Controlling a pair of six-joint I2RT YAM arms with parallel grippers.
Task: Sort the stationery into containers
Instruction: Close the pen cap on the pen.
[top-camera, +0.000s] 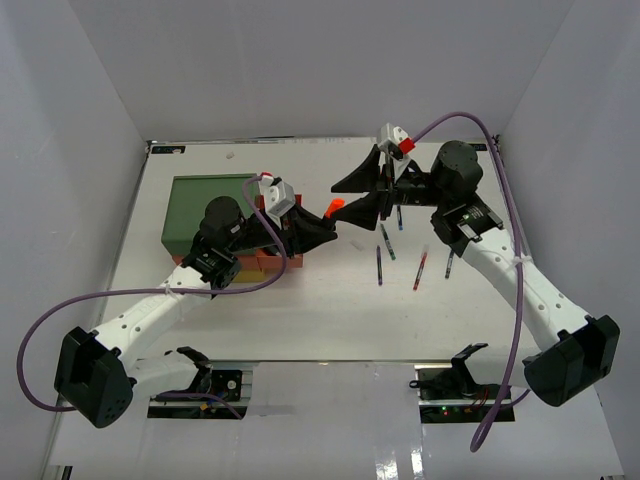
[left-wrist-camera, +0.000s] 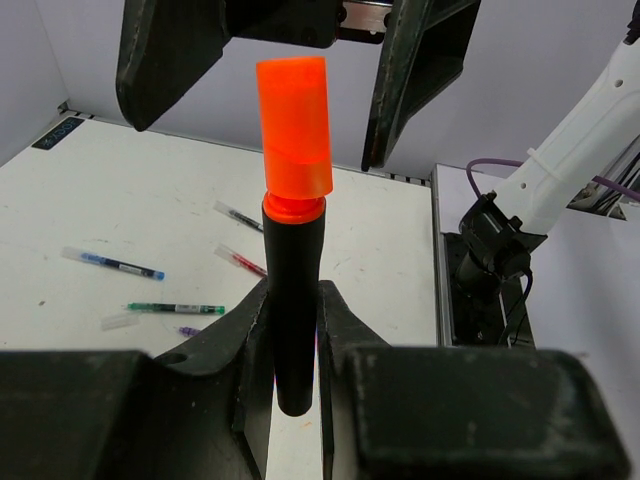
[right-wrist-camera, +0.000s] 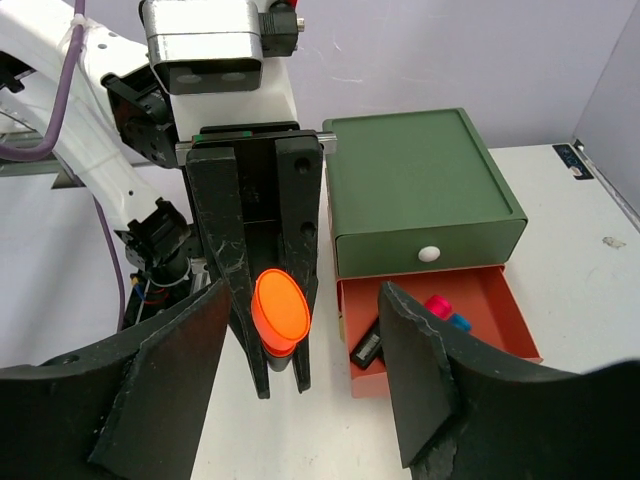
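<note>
My left gripper (top-camera: 322, 222) is shut on a black highlighter with an orange cap (top-camera: 334, 206), held off the table with the cap end pointing away from the wrist. In the left wrist view the highlighter (left-wrist-camera: 295, 250) stands between my fingers (left-wrist-camera: 245, 330). My right gripper (top-camera: 345, 200) is open, facing the left one, its jaws on either side of the cap without touching it; the cap shows in the right wrist view (right-wrist-camera: 280, 310). The drawer stack has a green top tier (right-wrist-camera: 420, 190). Its red-orange drawer (right-wrist-camera: 505, 300) is open and holds a black highlighter plus pink and blue caps.
Several thin pens lie on the white table right of the grippers: a blue one (left-wrist-camera: 110, 263), a green one (left-wrist-camera: 175, 308), a red one (left-wrist-camera: 240, 262) and a dark one (top-camera: 380, 265). The drawer stack (top-camera: 205, 205) stands behind my left arm.
</note>
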